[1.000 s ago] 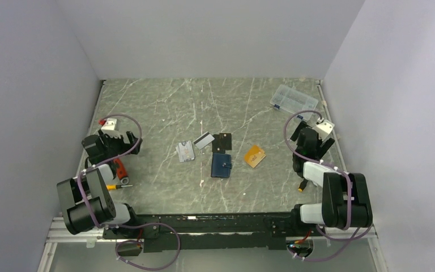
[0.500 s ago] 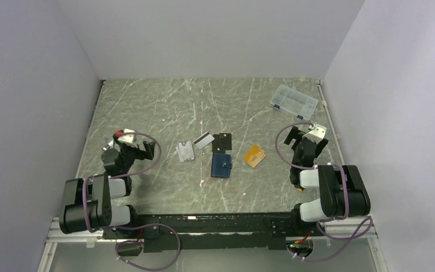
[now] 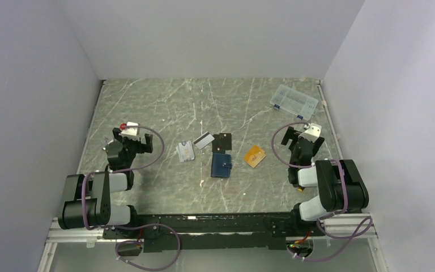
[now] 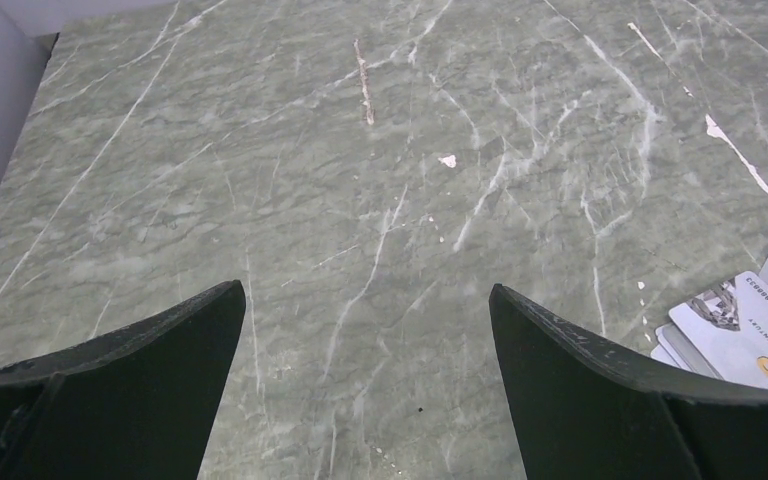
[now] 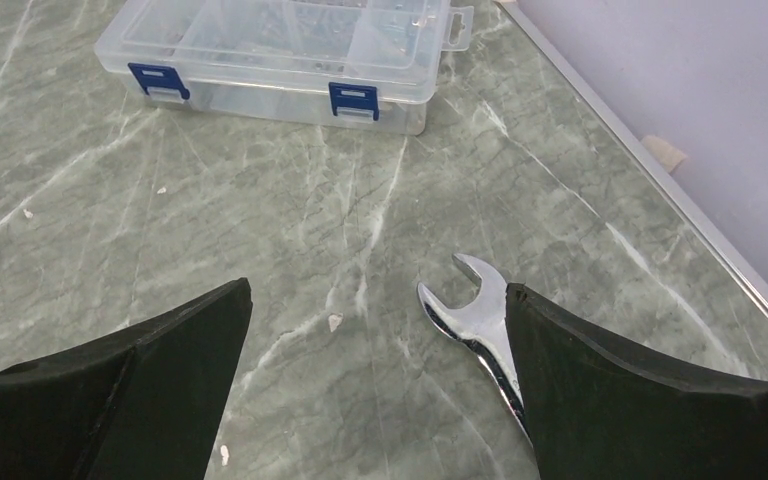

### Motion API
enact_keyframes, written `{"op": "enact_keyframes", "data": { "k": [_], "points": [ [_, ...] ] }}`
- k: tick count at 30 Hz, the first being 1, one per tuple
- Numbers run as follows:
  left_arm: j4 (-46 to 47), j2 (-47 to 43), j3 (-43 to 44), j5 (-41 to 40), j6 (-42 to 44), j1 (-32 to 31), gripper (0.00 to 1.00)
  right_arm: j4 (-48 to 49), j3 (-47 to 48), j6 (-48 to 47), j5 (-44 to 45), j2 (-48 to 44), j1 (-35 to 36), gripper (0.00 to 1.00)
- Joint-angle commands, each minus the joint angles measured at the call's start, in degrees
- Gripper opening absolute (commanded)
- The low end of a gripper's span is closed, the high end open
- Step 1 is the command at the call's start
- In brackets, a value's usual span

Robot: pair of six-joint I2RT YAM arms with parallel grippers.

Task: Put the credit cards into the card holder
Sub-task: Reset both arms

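Note:
The navy card holder (image 3: pixel 221 165) lies shut mid-table. Left of it rests a silver-grey credit card (image 3: pixel 186 151). A white card with a dark stripe (image 3: pixel 204 140) lies just behind, and an orange card (image 3: pixel 254 156) sits to the holder's right. My left gripper (image 3: pixel 130 137) hovers at the left, well apart from the cards. It is open (image 4: pixel 365 300) over bare marble, and the printed edge of the silver-grey card (image 4: pixel 750 325) shows at the right of its view. My right gripper (image 3: pixel 300 139) stands open (image 5: pixel 378 295) at the far right, with nothing between its fingers.
A flat black rectangle (image 3: pixel 222 141) lies behind the card holder. A clear plastic organiser box (image 3: pixel 294 100) sits at the back right, also seen ahead of the right gripper (image 5: pixel 280 50). A chrome wrench (image 5: pixel 475 315) lies beside the right finger. Walls enclose three sides.
The left arm has swung its gripper rightward toward the cards and now covers the small tools by its base. The right gripper has shifted slightly left. Both stayed open.

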Motion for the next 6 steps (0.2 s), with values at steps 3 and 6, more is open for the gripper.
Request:
{"op": "enact_keyframes", "data": {
  "k": [3, 6],
  "points": [
    [1.45, -0.42, 1.15, -1.16, 1.02, -0.2, 0.99, 2.82, 0.77, -0.56, -0.13, -0.54, 0.09, 1.0],
    [1.59, -0.45, 0.85, -1.32, 0.92, -0.29, 0.99, 2.79, 0.83, -0.5, -0.18, -0.57, 0.12, 1.0]
  ]
}}
